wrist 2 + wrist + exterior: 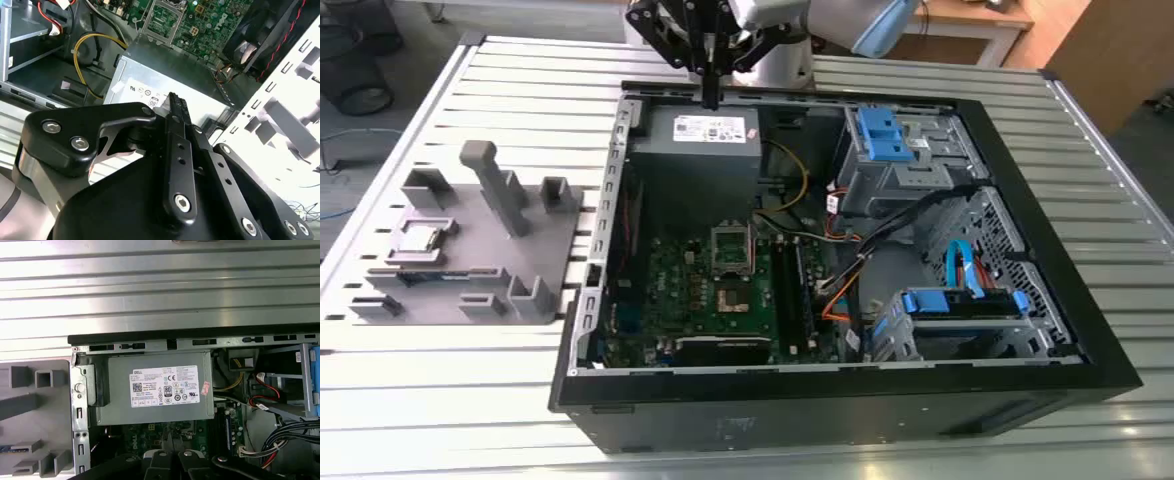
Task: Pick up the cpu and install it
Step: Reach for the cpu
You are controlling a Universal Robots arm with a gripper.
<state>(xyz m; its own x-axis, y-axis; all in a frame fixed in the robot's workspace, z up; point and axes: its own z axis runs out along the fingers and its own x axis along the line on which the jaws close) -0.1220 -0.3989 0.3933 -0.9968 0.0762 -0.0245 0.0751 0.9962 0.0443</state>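
Spread across the slatted silver metal table (454, 400) with the black open-sided computer case (720, 420) on its flank, probably so as to turn the green motherboard (680, 290) and its empty metal-framed socket (731, 252) upward for access from above. Kept on the exterior view's left in the grey moulded fixture tray (547, 240): the small flat silvery square cpu (424, 238), face-up in a recess, well apart from the socket, seemingly untouched. Poised above the grey boxy white-labelled power supply (694, 160) with the black linkage gripper (710, 98), fingers pressed together on nothing.
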